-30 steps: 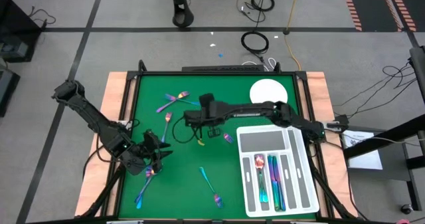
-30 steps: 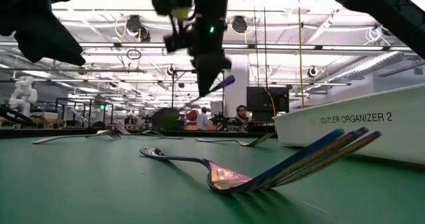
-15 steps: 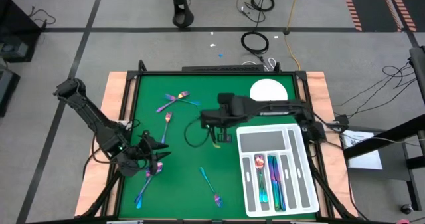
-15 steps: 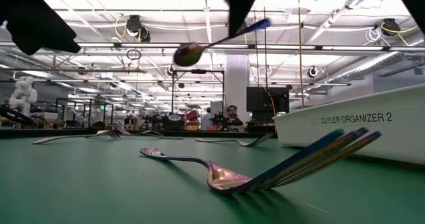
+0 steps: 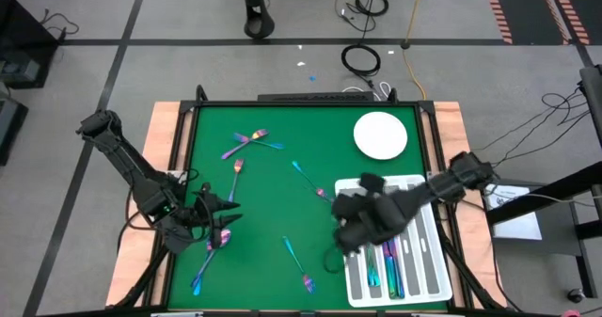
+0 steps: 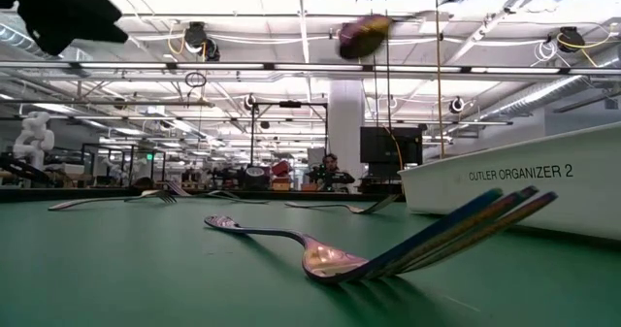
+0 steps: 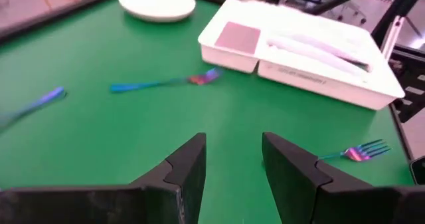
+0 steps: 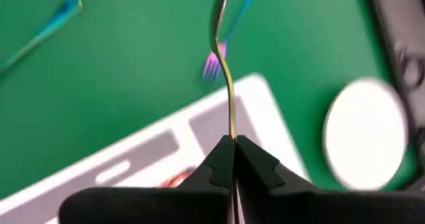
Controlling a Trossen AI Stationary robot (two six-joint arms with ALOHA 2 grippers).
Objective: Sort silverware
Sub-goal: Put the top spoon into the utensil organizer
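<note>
One slim iridescent spoon point(image 8: 228, 84) in right gripper point(image 8: 234, 144)

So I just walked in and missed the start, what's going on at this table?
Two robot arms are sorting silverware into a white tray. The right end effector is shut on a spoon and holds it above the tray's far end. The left end effector hangs open over the green mat at the table's left side, holding nothing. Several pieces already lie in the tray; others remain scattered on the mat, near a round plate.
</note>
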